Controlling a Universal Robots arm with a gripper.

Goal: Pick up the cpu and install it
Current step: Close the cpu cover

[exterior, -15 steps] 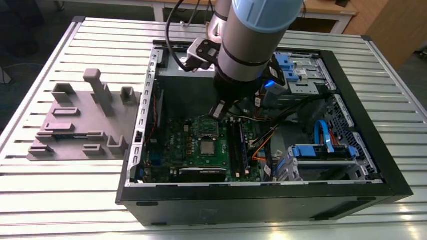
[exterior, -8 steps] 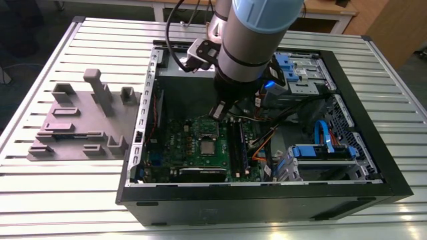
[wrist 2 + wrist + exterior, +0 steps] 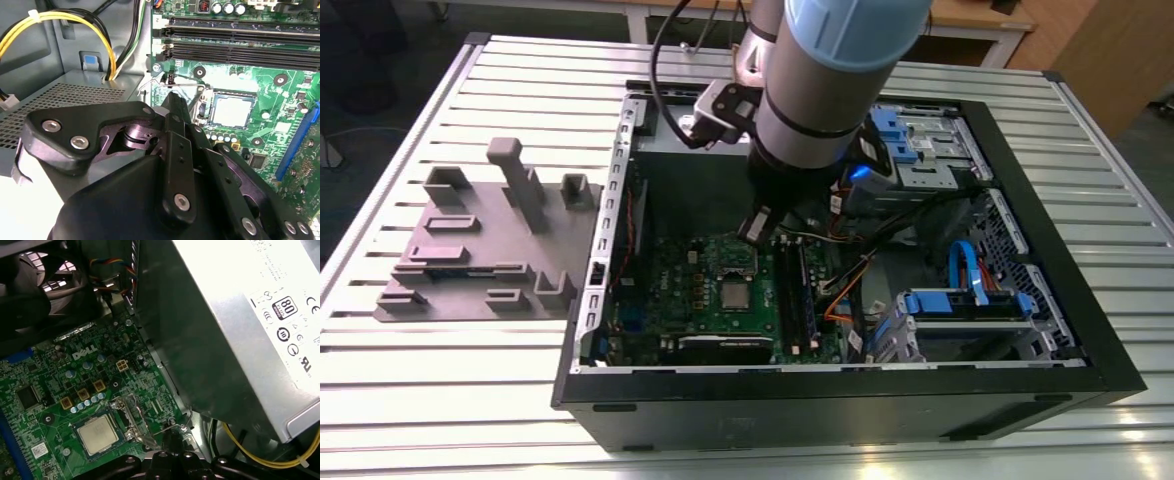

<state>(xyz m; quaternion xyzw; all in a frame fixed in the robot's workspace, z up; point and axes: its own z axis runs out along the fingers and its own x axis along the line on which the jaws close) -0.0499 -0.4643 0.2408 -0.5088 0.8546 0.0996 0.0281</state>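
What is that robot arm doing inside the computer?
The robot arm's gripper is reaching into an open computer case, down by the green motherboard. The cpu, a small silvery square, already sits in its socket on the board. The gripper is right beside it, by the thin metal socket lever, next to the big grey power supply.

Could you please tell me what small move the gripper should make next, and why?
Probably a short, slow move towards the wire lever beside the socket. The cpu already lies flat in the socket on the motherboard, apart from the gripper, and the gripper's tip sits right next to that lever. Whether the lever is latched cannot be told.
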